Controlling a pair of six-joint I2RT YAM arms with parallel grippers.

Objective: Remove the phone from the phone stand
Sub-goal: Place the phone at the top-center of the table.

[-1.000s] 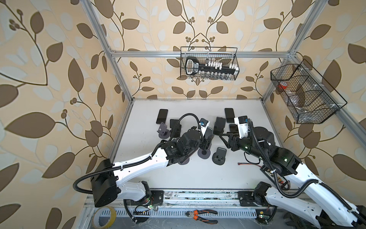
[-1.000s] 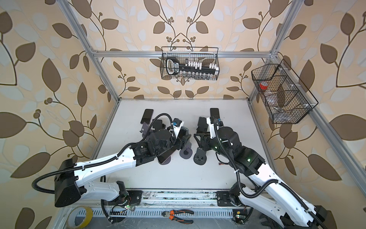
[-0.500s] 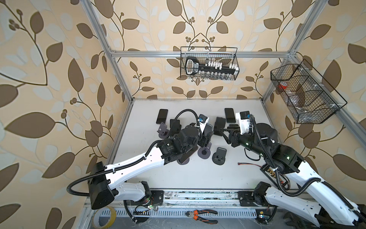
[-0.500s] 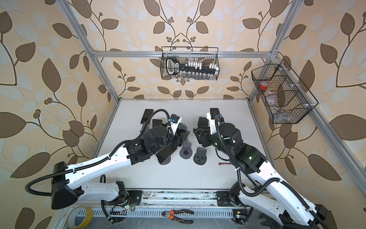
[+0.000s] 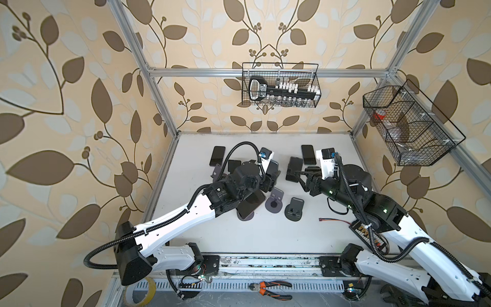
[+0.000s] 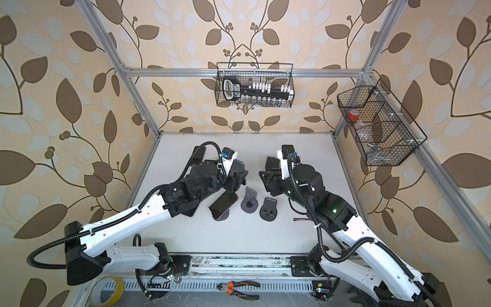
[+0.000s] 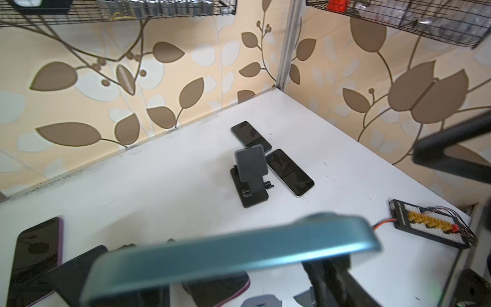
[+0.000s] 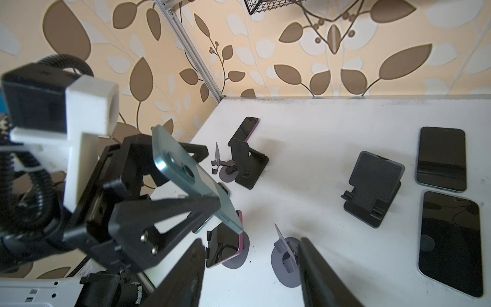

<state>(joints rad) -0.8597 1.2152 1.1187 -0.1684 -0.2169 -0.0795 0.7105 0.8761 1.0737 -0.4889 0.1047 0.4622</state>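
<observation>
Teal-cased slab of a phone (image 5: 273, 168) is off every stand in both top views. It is pinched in the left jaws just below the centre of the frame, over the white worktop (image 5: 239, 234). Below it in the frame a grey round-based phone stand (image 5: 273, 203) is empty, while a purple-edged phone (image 5: 251, 204) leans on another grey round stand. The right jaws, right of centre, stand apart with nothing between them. From above the teal phone (image 6: 238, 166) shows only as a short dark shape, so its long axis looks steeply tilted rather than flat. In the left wrist view one teal edge of the phone (image 7: 233, 252) crosses the lower frame, nearly level and a little higher at the right, blurred by nearness. A black folding stand (image 7: 251, 175) and two dark phones (image 7: 251, 135) sit beyond it on the worktop. In the right wrist view the teal phone (image 8: 191, 180) runs from upper left down toward centre, camera end up and back toward this lens, with the left jaws closed on it from either side. Judging by this, the lift is done and the set-down is left. Hold the clamp firm and carry the phone sideways, clear of the purple-edged phone and the stands. Bring the long axis level, lay it on bare worktop, and only then release.
</observation>
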